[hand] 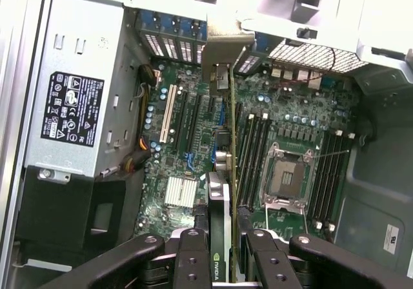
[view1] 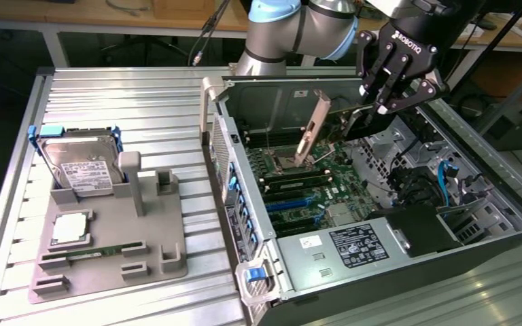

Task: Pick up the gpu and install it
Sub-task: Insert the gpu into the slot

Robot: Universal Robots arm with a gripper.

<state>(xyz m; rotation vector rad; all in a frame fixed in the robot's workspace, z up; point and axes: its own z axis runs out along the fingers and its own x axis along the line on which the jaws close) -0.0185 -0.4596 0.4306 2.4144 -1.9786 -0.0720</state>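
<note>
The gpu [hand: 221,192] is a thin dark green card standing on edge, with its silvery-beige bracket [hand: 222,50] toward the case's rear slot openings. My gripper [hand: 224,257] is shut on the card's top edge, one black finger on each side. In the exterior view the gripper [view1: 366,122] is held above the open computer case [view1: 242,204], and the gpu's bracket [view1: 315,125] slants over the motherboard [view1: 311,197]. The card is held in the air above the motherboard. Its edge does not touch a slot.
A grey parts holder [view1: 107,265] on the exterior view's left carries a hard drive [view1: 84,166], a processor [view1: 68,229] and a memory stick [view1: 98,252]. Inside the case are the power supply [view1: 352,244], the processor socket [hand: 284,176] and drive bays [view1: 424,183].
</note>
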